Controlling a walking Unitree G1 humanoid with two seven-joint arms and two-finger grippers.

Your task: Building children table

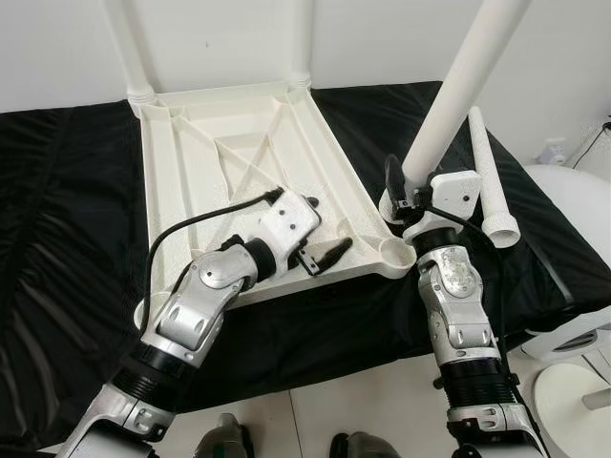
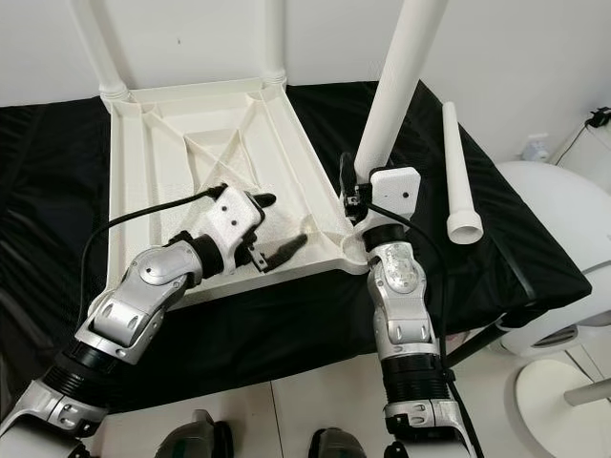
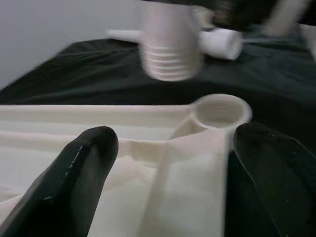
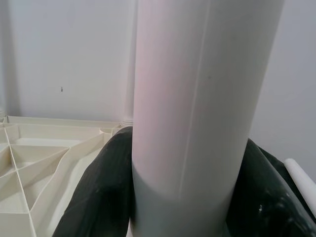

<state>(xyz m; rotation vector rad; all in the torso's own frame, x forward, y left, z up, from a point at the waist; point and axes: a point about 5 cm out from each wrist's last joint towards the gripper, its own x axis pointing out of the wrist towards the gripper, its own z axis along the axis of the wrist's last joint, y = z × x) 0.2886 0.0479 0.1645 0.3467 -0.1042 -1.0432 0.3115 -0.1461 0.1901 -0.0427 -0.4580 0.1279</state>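
The right gripper [image 1: 393,183] has its two black fingers [image 4: 96,197] closed around a white table leg [image 1: 456,84], which it holds upright and slightly tilted, the threaded lower end hanging just above the open corner socket [image 3: 219,109] of the tabletop [image 1: 243,172]. The left gripper [image 1: 323,256] moves low over the ribbed underside of that tabletop near the same corner, its fingers [image 3: 74,173] spread wide apart with nothing between them but the tabletop's moulded edge. The cream tabletop lies upside down on a black cloth [image 1: 67,219] covering the work surface, and two more legs [image 1: 129,48] already stand in its far corners against the white wall. Another white leg [image 1: 489,181] lies loose on the cloth just beside the right arm.
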